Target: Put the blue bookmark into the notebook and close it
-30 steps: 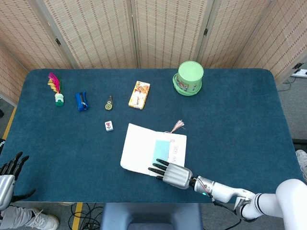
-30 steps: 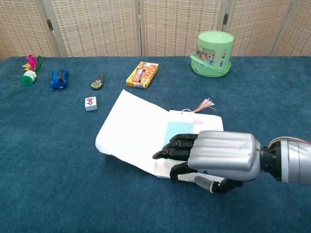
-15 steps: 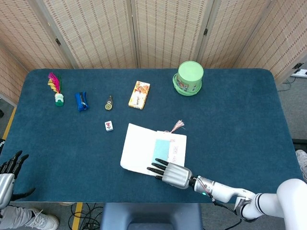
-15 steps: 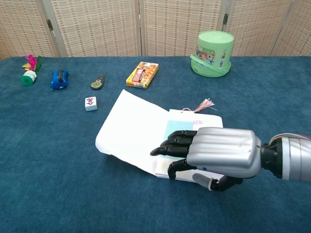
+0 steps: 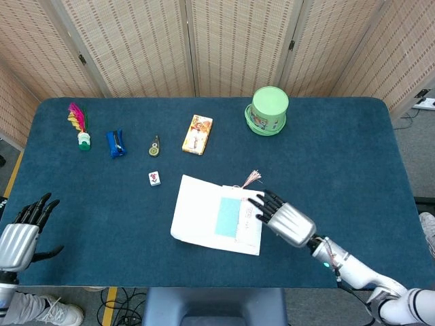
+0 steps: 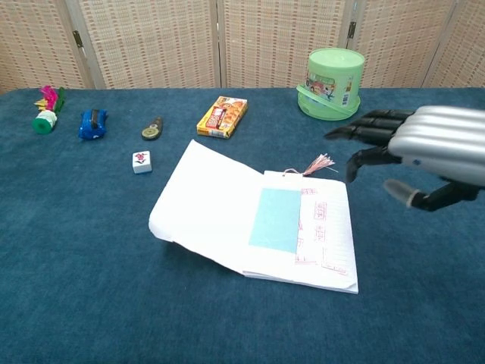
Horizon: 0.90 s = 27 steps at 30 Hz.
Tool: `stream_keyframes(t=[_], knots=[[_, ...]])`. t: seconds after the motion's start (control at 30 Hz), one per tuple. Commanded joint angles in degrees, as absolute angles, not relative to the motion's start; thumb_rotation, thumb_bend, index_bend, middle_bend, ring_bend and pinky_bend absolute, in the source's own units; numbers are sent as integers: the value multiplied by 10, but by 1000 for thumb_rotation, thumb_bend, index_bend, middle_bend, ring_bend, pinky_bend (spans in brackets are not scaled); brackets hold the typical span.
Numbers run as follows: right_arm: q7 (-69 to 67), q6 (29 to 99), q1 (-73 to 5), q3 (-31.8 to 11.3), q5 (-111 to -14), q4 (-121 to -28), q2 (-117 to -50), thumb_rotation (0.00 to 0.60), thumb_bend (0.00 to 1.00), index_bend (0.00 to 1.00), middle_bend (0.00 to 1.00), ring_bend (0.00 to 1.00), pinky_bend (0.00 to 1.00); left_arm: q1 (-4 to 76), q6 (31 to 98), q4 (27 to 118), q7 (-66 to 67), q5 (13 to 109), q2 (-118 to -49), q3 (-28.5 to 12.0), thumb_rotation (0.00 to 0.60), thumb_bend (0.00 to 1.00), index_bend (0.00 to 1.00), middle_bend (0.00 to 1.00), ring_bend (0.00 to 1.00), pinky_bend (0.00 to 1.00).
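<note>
The blue bookmark (image 6: 276, 219) lies flat on the open notebook (image 6: 227, 212) near the desk's (image 5: 353, 156) front edge. We see our right robot hand (image 6: 424, 155) raised beside the notebook's right edge, fingers spread, holding nothing. Our left robot hand (image 5: 24, 234) hangs open off the front-left corner.

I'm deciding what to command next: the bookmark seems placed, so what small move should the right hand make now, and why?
Probably draw the right hand back to the right, away from the open notebook, as the left hand comes in to start folding it shut. The blue bookmark already lies flat on the page, its tassel poking past the top edge, and the hand hovers empty above the table, right of the notebook, touching nothing.
</note>
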State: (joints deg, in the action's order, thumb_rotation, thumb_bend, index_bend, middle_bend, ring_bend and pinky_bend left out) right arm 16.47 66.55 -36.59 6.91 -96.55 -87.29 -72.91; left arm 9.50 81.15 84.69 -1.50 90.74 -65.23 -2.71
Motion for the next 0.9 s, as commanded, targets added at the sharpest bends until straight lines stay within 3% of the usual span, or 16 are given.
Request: stream_keyframes(t=[0.03,0.17,0.4,0.9], knots=[[188,685,-334,60,-930,-896,-695,600,532,294,0,0,0,134,784,814,-23,927,-678,-40,600,105,110,32,128,182],[204,701,-304,52,-890,-920,-664,600,519,230,0,0,0,175,754,784,-18,943,-704,-46,600,140,107,32,127,182],[202,738,-262,39,-863,-940,-633,600,356,169,0,0,0,242,705,711,14,959,-778,-53,600,141,73,28,128,182],[167,760,-222,22,-867,-929,-625,600,303,168,0,0,0,332,616,609,62,916,-900,-66,600,140,38,14,127,182]])
